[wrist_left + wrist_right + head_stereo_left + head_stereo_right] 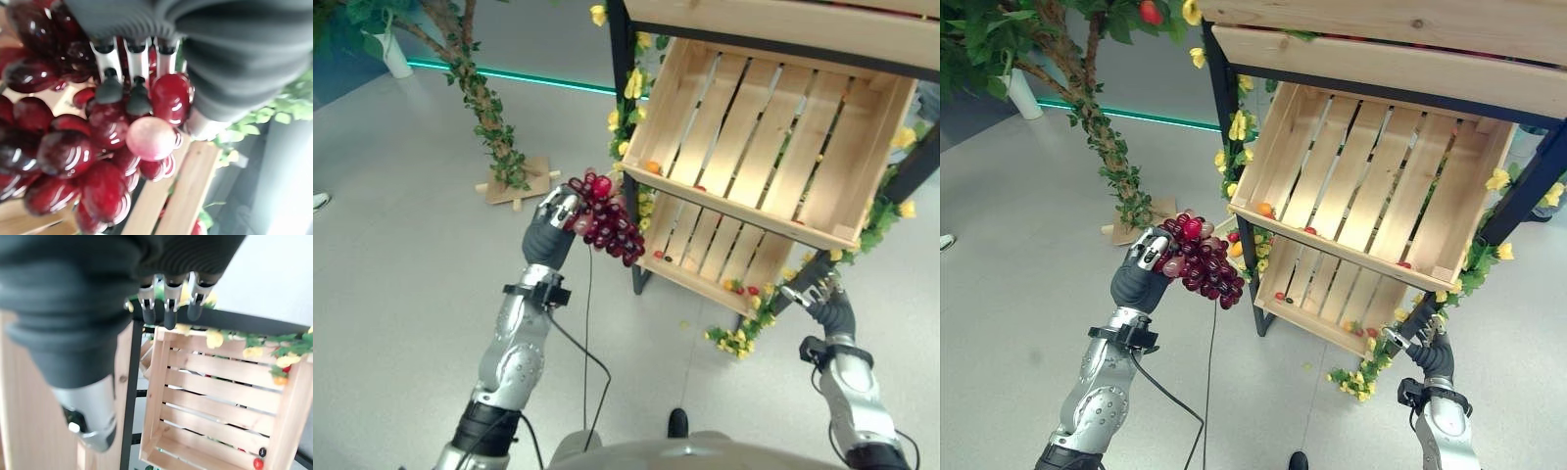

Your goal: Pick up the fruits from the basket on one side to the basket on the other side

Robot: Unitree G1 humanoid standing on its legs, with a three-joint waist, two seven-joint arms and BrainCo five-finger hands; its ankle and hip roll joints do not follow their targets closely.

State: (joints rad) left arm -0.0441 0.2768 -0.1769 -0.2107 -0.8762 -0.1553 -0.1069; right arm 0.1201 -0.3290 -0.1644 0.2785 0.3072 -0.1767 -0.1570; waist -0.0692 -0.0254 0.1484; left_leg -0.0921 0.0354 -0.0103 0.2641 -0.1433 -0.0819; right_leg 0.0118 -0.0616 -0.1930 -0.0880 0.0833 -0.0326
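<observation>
My left hand (551, 230) is raised in front of the shelf's left post, its fingers (110, 88) curled round a bunch of dark red grapes (607, 220). The bunch (1203, 257) hangs to the right of the hand, just left of the wooden crates. The upper crate (773, 137) holds an orange fruit (652, 167) and a small red one (1310, 231) along its front lip. The lower crate (715, 257) holds a few small red fruits (1279, 296). My right hand (820, 294) hangs low at the shelf's right front post, fingers (168, 308) open and empty.
The black-framed shelf (1227, 127) is wound with yellow flowers and leaves (734, 341). An artificial tree (480, 98) on a wooden foot (517, 181) stands to the left on the grey floor. A third wooden crate (1381, 39) sits above.
</observation>
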